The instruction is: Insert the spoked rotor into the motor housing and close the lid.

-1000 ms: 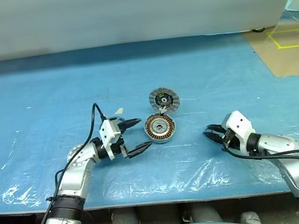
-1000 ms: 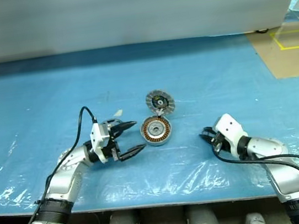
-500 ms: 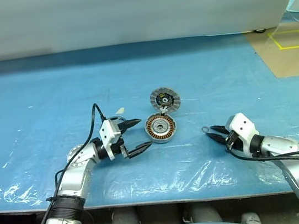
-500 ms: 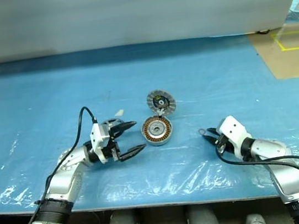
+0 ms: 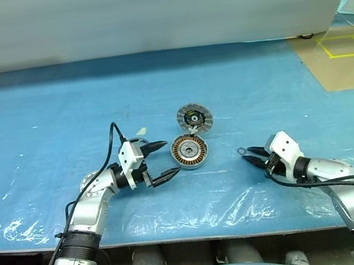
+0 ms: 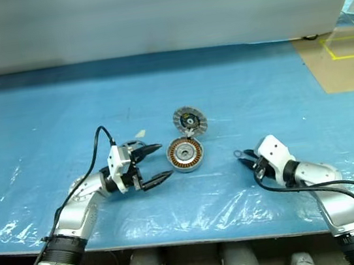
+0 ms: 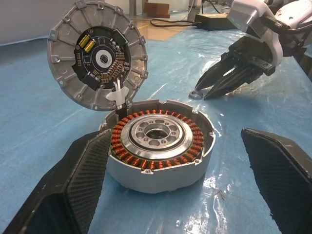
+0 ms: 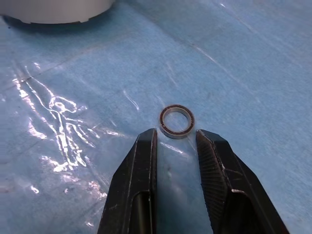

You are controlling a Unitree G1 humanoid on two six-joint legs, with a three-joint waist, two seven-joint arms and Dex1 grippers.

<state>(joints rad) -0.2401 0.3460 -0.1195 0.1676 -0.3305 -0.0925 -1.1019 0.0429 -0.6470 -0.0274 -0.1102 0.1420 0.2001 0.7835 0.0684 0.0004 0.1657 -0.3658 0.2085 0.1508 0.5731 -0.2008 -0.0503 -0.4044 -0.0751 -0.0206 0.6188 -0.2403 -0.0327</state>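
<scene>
1. Left wrist view: the motor housing (image 7: 158,148) sits on the blue counter (image 5: 277,92) between the spread-wide fingers of the left gripper (image 5: 161,161), its hinged lid (image 7: 97,53) standing up behind.
2. A spoked part already rests inside the copper windings.
3. The right gripper (image 8: 176,146), partly parted and holding nothing, points at a small metal ring (image 8: 177,121) just past its tips.

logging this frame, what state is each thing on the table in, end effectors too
motor housing: open, windings exposed, hub seated in the centre
lid: raised, standing tilted at the housing's rim
small ring: loose on the blue sheet
left end effector: open beside the housing
right end effector: part open, tips at the ring
</scene>
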